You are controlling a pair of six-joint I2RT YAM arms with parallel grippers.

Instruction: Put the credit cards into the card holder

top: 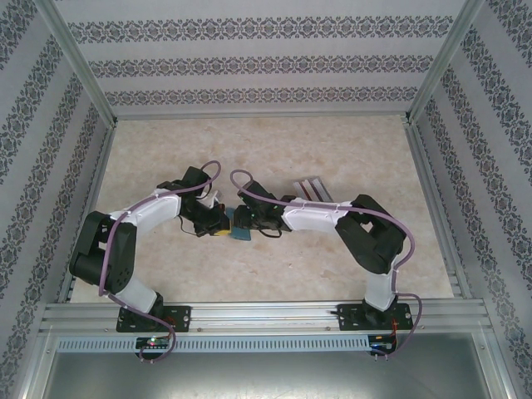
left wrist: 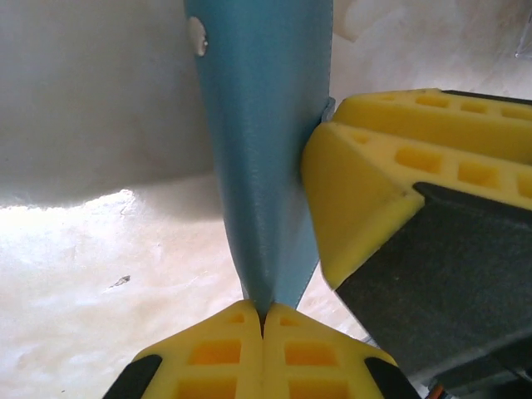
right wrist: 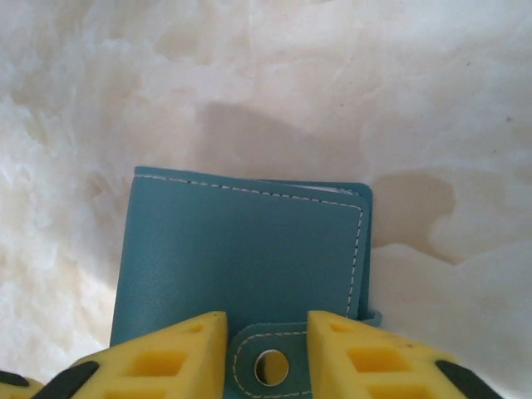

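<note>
On the marbled table, at mid-frame in the top view, the closed card holder sits between both arms. The left gripper pinches its edge, probably to steady it. The right gripper straddles the snap tab, seemingly to unfasten it; I cannot tell whether it grips.

Card holder is located at the middle of the surface, between the two claws: left claw on its left, right claw on its right. In the left wrist view, one edge of the holder is pinched between the left claw's meeting fingertips, and the right claw's fingers touch its right face. In the right wrist view, that claw's fingertips flank the snap tab — one on each side, with a gap between. Behind the right arm lie several narrow flat pieces, side by side on the surface and apart from the holder.
</note>
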